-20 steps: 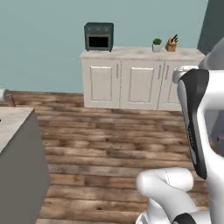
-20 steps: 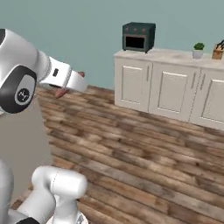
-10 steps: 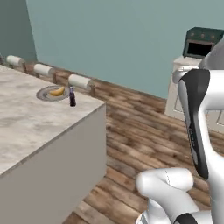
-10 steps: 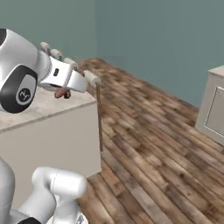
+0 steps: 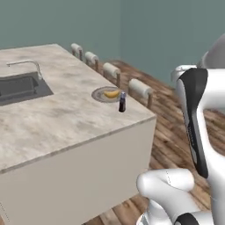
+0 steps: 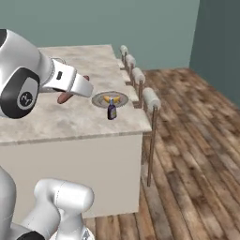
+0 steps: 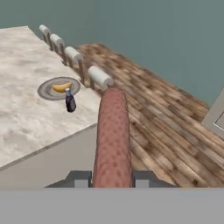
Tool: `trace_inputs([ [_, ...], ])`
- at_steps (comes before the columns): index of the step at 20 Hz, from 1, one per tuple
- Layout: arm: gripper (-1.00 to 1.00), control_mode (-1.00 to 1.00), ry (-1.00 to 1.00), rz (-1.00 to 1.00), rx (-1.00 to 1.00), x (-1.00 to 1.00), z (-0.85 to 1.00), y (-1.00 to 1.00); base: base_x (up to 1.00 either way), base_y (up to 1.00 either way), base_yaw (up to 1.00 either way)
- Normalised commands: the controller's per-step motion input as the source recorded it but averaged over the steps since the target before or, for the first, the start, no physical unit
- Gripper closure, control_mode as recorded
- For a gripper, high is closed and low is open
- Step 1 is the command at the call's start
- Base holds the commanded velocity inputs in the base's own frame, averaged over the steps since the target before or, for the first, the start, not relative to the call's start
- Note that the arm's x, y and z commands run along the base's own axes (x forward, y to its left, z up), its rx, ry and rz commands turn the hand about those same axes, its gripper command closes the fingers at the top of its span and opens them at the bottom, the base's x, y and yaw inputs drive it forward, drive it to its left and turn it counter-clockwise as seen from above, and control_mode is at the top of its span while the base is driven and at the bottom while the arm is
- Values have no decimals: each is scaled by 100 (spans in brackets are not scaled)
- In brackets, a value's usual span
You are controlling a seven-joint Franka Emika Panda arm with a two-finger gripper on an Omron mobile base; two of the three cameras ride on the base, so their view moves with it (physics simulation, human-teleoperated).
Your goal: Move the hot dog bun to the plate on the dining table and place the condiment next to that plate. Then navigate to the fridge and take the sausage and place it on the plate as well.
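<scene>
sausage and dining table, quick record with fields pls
sausage: clamped in the end effector, sticking out past its fingertips
end effector: shut on the sausage, not yet over the plate
hot dog bun: lying on the plate
condiment: upright beside the plate, on the dining table
sink: set in the table top

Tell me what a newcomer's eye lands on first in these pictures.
The reddish sausage, clamped between the fingers and jutting forward across the hand view. Next, the plate with the hot dog bun on it near the dining table corner, the condiment bottle standing beside it.
</scene>
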Motion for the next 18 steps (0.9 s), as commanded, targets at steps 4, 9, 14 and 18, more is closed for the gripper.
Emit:
trace_inputs([
  [4, 100, 100, 0, 0, 0, 0, 0, 0, 51, -67, 55],
  [9, 100, 100, 0, 0, 0, 0, 0, 0, 50, -68, 50],
  [14, 100, 100, 0, 0, 0, 0, 0, 0, 37, -62, 31],
  [18, 100, 100, 0, 0, 0, 0, 0, 0, 19, -61, 28],
])
